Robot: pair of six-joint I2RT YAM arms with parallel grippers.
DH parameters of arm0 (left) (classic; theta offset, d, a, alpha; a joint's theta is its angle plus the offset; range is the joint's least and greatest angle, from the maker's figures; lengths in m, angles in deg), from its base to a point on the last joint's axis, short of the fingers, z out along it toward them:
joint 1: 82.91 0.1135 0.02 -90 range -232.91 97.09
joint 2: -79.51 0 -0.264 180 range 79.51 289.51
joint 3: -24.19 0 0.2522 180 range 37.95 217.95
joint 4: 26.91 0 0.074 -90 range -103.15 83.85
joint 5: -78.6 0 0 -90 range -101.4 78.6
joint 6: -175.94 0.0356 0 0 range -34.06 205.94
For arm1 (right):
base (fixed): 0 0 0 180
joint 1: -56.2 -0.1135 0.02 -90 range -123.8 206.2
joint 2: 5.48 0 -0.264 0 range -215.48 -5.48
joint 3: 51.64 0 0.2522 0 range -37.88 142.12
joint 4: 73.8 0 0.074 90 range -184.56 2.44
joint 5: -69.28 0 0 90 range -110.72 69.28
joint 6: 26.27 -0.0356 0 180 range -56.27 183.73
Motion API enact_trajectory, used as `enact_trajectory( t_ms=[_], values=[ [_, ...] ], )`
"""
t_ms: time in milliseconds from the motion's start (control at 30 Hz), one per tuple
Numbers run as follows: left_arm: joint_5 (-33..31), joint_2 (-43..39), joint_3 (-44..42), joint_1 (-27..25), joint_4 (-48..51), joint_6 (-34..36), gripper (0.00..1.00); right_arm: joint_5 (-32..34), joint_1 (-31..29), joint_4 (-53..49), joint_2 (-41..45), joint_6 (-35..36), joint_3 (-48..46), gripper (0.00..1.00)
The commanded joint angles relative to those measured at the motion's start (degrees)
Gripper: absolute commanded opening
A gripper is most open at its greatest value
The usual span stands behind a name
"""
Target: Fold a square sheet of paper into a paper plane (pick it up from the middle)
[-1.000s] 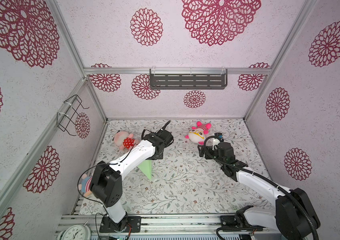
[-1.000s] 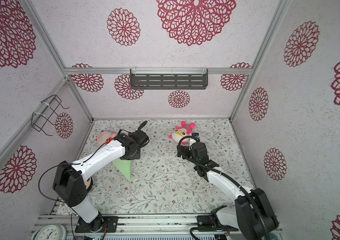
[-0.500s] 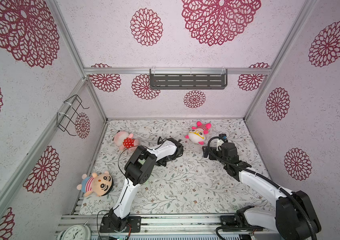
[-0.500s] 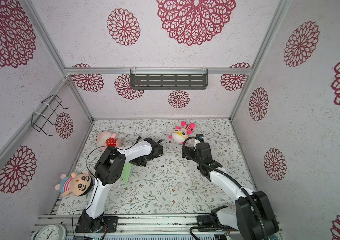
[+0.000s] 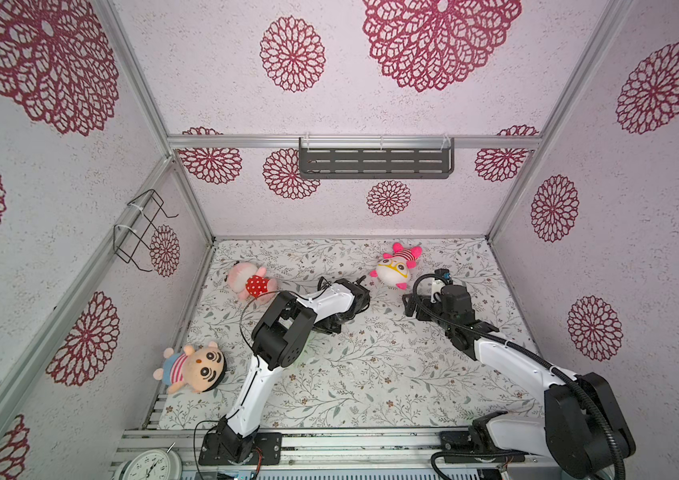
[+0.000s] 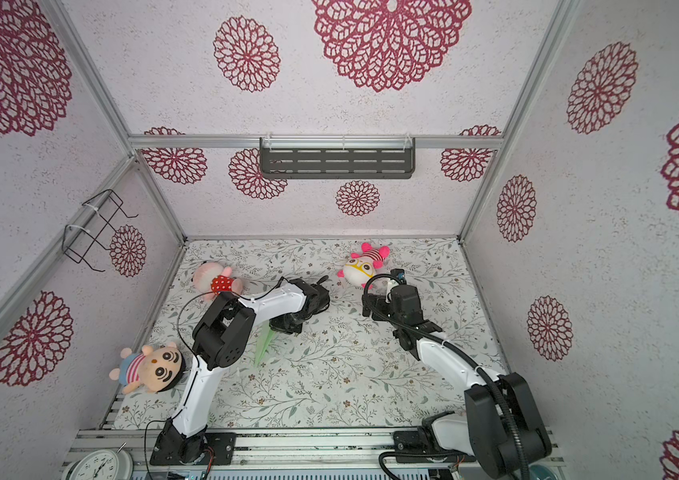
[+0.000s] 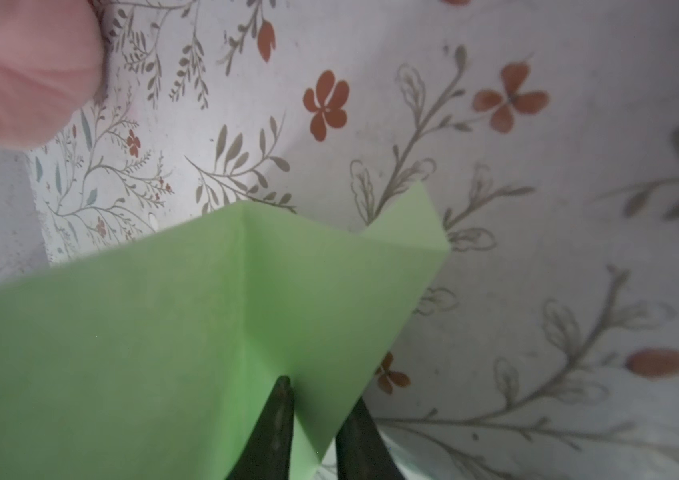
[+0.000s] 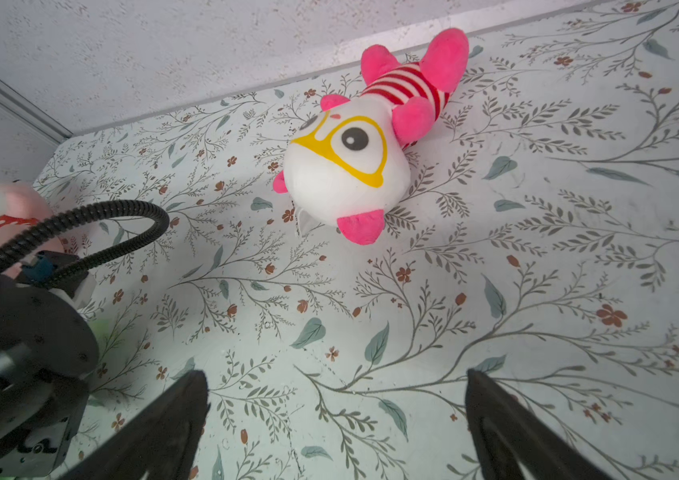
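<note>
Green paper fills the near field at my left wrist: the paper plane [image 7: 188,332], creased down its centre, with one corner lying between the fingers of my left claw [image 7: 319,395].

Finding one: those fingers now stand narrowly apart, with a clear gap between them. A second ago they were pinched tight. I judge the hold released, or releasing.

Finding two: in a top view the plane [image 6: 265,345] shows as a narrow pointed sliver, near the red-dotted plush [image 6: 217,282] on its arm-base side, partly under my raised left elbow. A second ago my left arm lay stretched out beside that plush and the paper showed as a broader triangle. The arm has since folded up, and the claw has drawn away from the plush toward the middle.

Finding three: my right claw [image 8: 335,374] sits well apart from the red-dotted plush, beyond my left claw. It is spread wide, empty, and has barely shifted. The goggled plush [image 8: 346,166] lies farther still, untouched.

Assessment: this fold looks set and a fresh hold comes next. The risk is that the freed paper springs open or slides.
</note>
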Motion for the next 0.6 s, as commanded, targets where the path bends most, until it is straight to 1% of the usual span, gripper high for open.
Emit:
enact_trajectory(
  t_ms=[0,100,267,333,433,500,567],
  values=[
    [7.1,-1.2,0.9,-0.8,-6.8,0.7,0.31,0.0,0.5,4.0,-0.8,-1.6,-0.1,0.99],
    [11.4,-5.2,0.9,-0.8,-9.2,1.4,0.42,0.2,0.7,4.6,-2.0,-2.6,0.6,0.99],
    [21.5,-13.6,-2.6,-1.0,-18.2,1.1,0.55,1.9,0.8,4.6,-4.3,-4.9,2.6,0.99],
    [23.7,-17.0,-5.6,-1.0,-21.7,-0.1,0.59,1.4,0.8,4.4,-5.4,-5.8,3.6,0.98],
    [24.9,-24.4,-12.0,-0.7,-28.6,-2.3,0.67,-1.3,0.8,4.9,-7.3,-6.8,5.3,0.98],
    [23.1,-29.3,-17.9,-0.2,-32.8,-4.3,0.72,-4.1,0.7,5.2,-9.4,-6.6,6.9,0.97],
    [20.8,-33.8,-24.3,0.4,-36.0,-5.8,0.76,-6.2,0.7,5.3,-11.2,-7.1,8.3,0.96]
  ],
)
